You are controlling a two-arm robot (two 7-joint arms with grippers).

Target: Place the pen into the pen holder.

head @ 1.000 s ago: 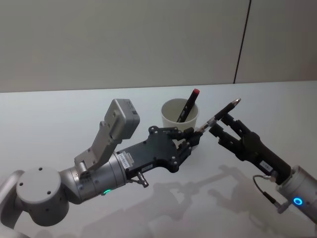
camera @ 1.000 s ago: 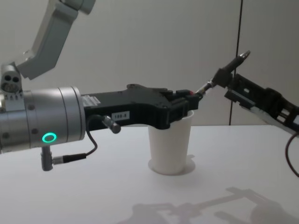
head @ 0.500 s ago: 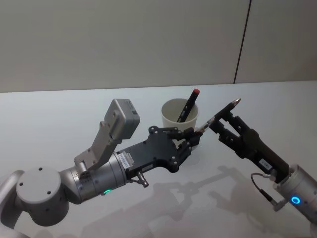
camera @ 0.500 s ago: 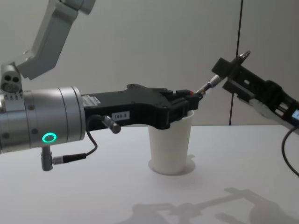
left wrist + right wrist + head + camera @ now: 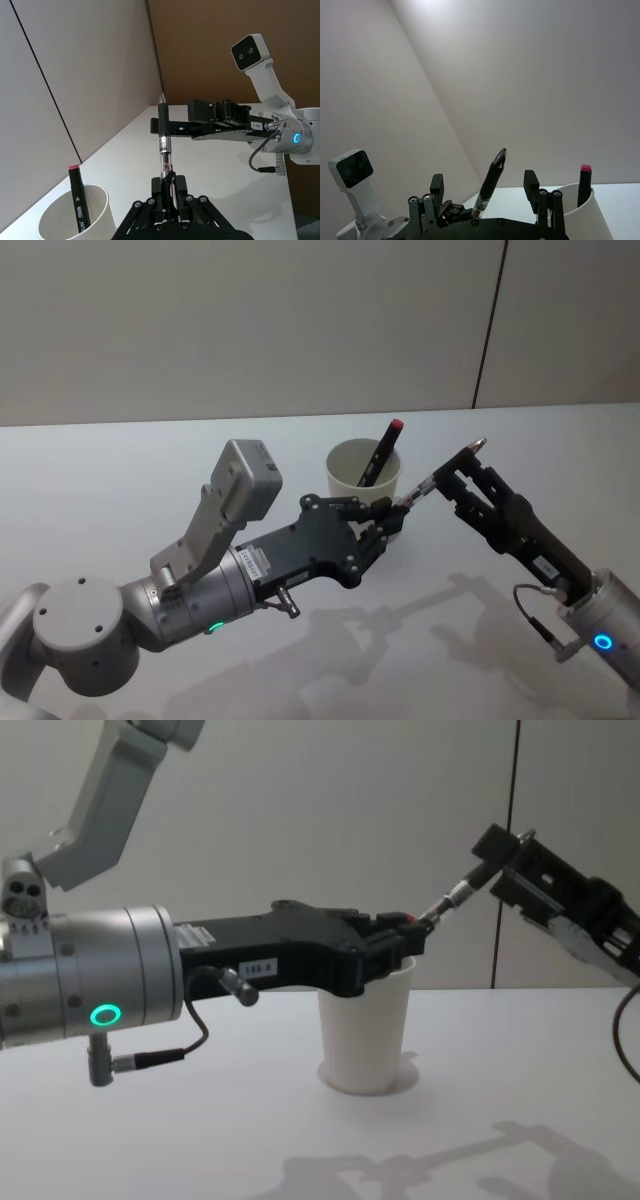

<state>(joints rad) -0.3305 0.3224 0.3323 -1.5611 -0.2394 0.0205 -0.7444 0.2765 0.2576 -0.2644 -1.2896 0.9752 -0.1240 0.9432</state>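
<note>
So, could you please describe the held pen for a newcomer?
A white paper cup stands on the table. Right of its rim a pen slants midair, held by the left gripper, right gripper open around it. Unlike the cup's red-capped marker, its barrel is clear.

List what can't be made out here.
1. The pen's lower end: head view, buried in the left hand's grip.
2. The red-capped marker's bottom: head view, behind the cup's wall.
3. The cup's rim: chest view, mostly behind the left hand.
4. The right hand's wrist: chest view, cut by the right edge.

White table (image 5: pixel 100 470), grey wall (image 5: pixel 250 320) split by a dark seam (image 5: pixel 490 320) — and a red-capped black marker (image 5: pixel 382 448), tilted.
</note>
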